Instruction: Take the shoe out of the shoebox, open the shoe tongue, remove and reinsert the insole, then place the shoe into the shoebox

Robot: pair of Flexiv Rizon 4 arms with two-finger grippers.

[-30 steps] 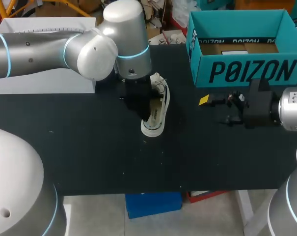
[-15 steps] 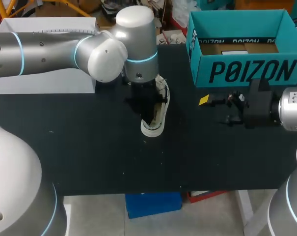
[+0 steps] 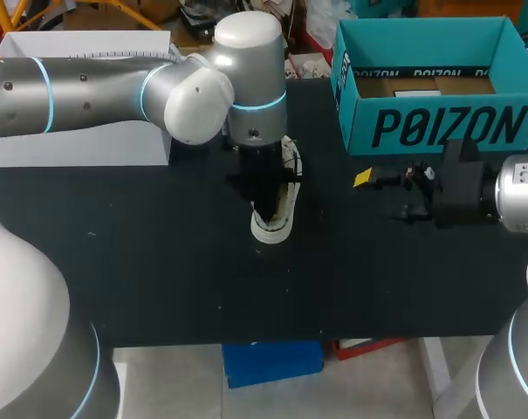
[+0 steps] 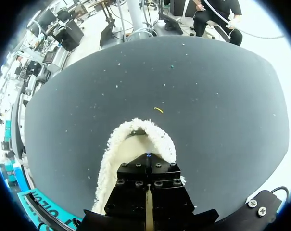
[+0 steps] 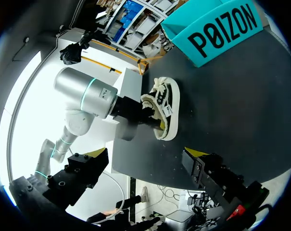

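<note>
We see the shoe (image 3: 272, 225) lying out on the black counter (image 3: 159, 279), near its middle and well apart from the teal shoebox (image 3: 438, 131), which stands open at the far right. The shoe has a white sole and a black-and-cream upper (its loose laces lie at the end toward the counter's far edge).

Our left arm comes in from the left, its wrist turned straight down over the shoe. The left gripper (image 3: 265, 196) reaches down into the shoe's opening. In the left wrist view the black gripper body covers most of that opening, and a cream, fleecy lining curves round just ahead of it. The tips are hidden inside, but this gripper is together; we cannot tell whether it is clamped on anything thin.

Our right gripper (image 3: 377, 196) hangs high over the counter in front of the shoebox, to the right of the shoe and touching neither. It is spread wide, with bare counter in the gap.
</note>
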